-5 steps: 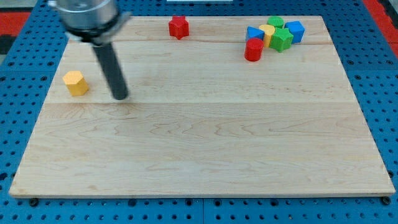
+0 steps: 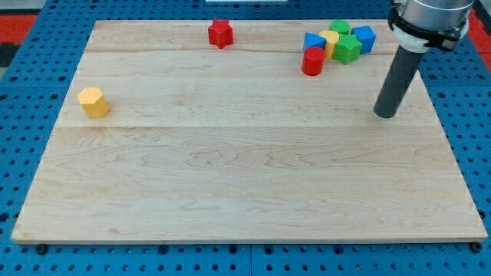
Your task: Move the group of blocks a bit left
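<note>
A tight group of blocks sits near the view's top right: a red cylinder [image 2: 312, 61], a blue block [image 2: 314, 41], a yellow block [image 2: 331, 40], a green block [image 2: 347, 49], a second green block [image 2: 340, 27] and a blue cube [image 2: 364, 37]. My tip [image 2: 385, 113] rests on the board below and to the right of the group, apart from every block.
A red star-shaped block [image 2: 220, 33] lies at the view's top centre. A yellow hexagonal block [image 2: 93, 101] lies at the left. The wooden board [image 2: 245, 184] sits on a blue pegboard; its right edge is close to my tip.
My tip has moved from the board's left side, beside the yellow hexagonal block, across to the right side below the group. No block has moved.
</note>
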`<action>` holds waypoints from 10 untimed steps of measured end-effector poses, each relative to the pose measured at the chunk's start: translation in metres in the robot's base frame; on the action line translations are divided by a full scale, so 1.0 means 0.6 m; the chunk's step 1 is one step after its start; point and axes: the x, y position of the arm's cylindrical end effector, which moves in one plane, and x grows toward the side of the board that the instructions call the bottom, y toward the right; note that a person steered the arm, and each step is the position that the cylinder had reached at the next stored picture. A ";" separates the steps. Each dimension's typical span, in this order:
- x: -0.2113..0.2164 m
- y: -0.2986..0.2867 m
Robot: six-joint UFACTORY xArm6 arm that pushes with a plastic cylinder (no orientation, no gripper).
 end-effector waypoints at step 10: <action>-0.319 -0.028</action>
